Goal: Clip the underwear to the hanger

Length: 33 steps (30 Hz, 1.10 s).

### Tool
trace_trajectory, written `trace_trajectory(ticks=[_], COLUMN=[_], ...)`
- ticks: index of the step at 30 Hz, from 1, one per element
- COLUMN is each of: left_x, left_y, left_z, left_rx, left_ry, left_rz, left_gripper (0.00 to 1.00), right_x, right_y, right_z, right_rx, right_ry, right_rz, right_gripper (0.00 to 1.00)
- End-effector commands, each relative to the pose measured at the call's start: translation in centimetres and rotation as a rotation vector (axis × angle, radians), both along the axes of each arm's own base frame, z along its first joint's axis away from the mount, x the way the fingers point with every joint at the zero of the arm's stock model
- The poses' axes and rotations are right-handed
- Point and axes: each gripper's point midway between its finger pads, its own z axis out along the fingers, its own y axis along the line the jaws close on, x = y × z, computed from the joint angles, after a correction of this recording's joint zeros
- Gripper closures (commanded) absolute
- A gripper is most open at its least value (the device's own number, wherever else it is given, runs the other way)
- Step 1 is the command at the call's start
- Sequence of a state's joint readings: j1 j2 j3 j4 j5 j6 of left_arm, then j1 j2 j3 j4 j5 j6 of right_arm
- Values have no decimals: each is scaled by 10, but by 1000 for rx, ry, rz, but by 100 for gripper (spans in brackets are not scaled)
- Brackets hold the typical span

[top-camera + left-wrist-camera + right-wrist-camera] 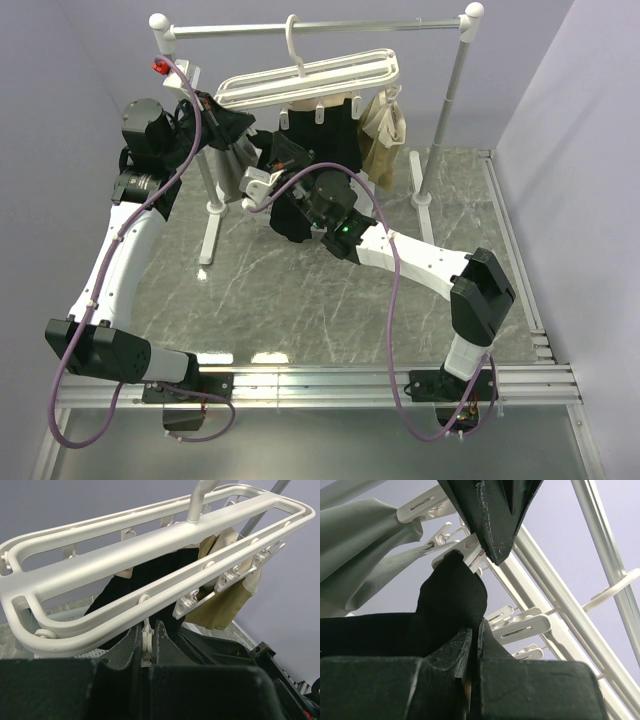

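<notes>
1. The underwear (330,140), soft matte black cloth, hangs beneath the hanger (330,72), a flat white plastic frame of thin bars.
2. The right pincer (475,630) is clamped on a rounded fold of it, just under a peg.
3. The left pincer (147,632) is closed tight on a small white clip peg (146,645).
4. A limp tan garment (385,130) dangles alongside.

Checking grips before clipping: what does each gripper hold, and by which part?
Left gripper pinches a dangling peg of the hanger; right gripper pinches a raised fold of the underwear.
</notes>
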<state>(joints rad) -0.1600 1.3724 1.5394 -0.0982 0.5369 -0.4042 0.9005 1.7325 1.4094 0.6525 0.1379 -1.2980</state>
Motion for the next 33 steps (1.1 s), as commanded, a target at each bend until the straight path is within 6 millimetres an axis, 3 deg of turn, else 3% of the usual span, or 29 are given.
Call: trace_trajectory(ticks=[1,14,33], left_x=[-11,-8,-5], left_y=[-10,-10,0], left_z=[-22,-23,-4], left_rx=[37,42,-7], left_ry=[89,93,65], left_rz=[-80,-77,-46], left_gripper=[94,74,52], right_x=[-3,0,4], right_y=[-5,-5,-3], right_z=[37,37,40], right_rx=[90,101,93], right_ry=[-41,-28,-34], right_rz=[2,-3,-8], right_gripper=[100,100,100])
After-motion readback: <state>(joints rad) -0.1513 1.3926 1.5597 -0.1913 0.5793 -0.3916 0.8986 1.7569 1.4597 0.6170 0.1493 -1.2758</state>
